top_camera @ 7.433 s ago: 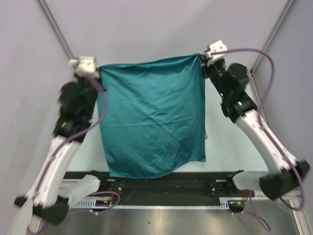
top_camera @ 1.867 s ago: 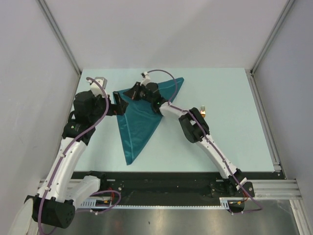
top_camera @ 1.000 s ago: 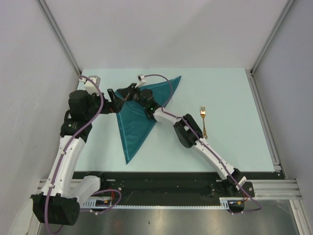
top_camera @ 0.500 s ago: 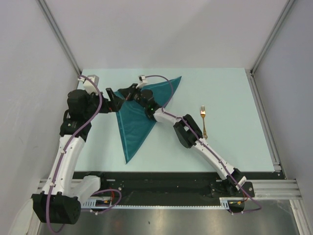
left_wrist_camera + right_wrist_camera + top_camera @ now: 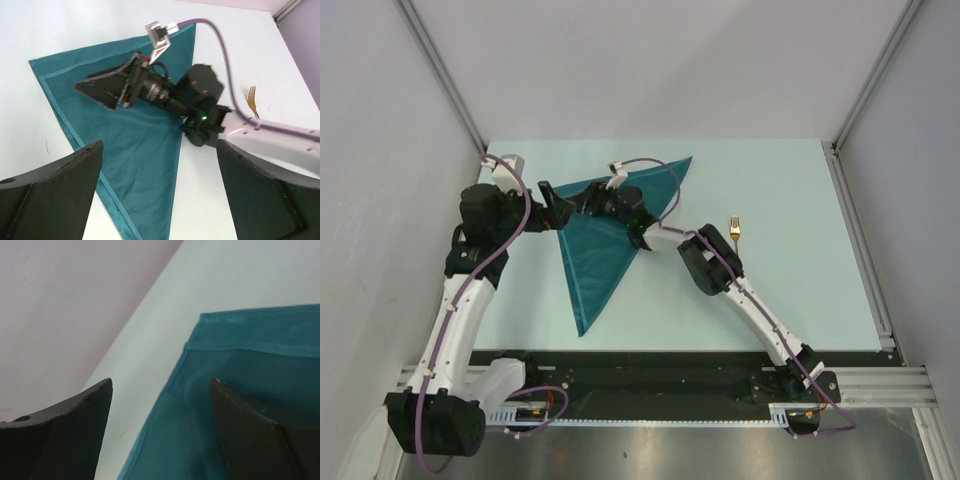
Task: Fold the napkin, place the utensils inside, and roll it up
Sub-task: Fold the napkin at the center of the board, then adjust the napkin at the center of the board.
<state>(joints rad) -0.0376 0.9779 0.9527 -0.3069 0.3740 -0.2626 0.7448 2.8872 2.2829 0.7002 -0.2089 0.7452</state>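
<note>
Right pincer (image 5: 160,384) sprang apart above 1 napkin (image 5: 595,265) | left pincer (image 5: 159,144) spread | 1 fork (image 5: 734,229)

A robotics lab test cell — plain grey panel walls (image 5: 670,70) on aluminium posts (image 5: 438,70) enclose a pale-green table (image 5: 790,300), a black mounting rail (image 5: 660,382) at its near edge.

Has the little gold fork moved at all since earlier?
No. The fork lies equally far from the table's right edge; the right arm just covers its handle.
</note>
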